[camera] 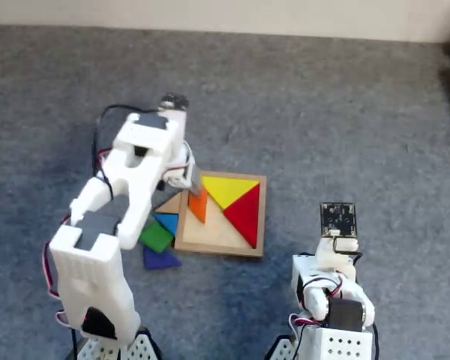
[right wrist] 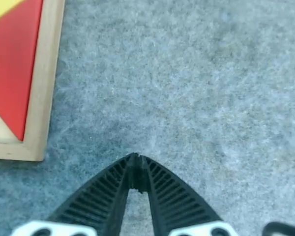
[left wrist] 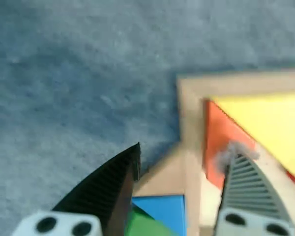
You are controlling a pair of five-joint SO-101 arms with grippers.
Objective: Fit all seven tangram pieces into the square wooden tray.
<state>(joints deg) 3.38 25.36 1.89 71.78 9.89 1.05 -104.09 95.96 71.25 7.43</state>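
**Q:** What lies left of the tray (camera: 219, 250)?
**A:** Green piece (camera: 156, 236), blue piece (camera: 166, 222) and purple piece (camera: 161, 259), on the carpet (camera: 322, 97) just beside its left wall.

**Q:** Tray contents?
**A:** Orange piece (camera: 198, 204) at the left wall, then yellow triangle (camera: 229, 189) and red triangle (camera: 246, 212).

**Q:** Grippers?
**A:** Left gripper (left wrist: 186, 155): jaws apart, straddling the tray's left wall. Right gripper (right wrist: 136, 169): jaws together, empty, right of the tray.

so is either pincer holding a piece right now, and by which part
Nothing is held. The left pincer is open astride the tray rim, one fingertip over the orange piece; the right pincer is shut, empty, above the carpet.
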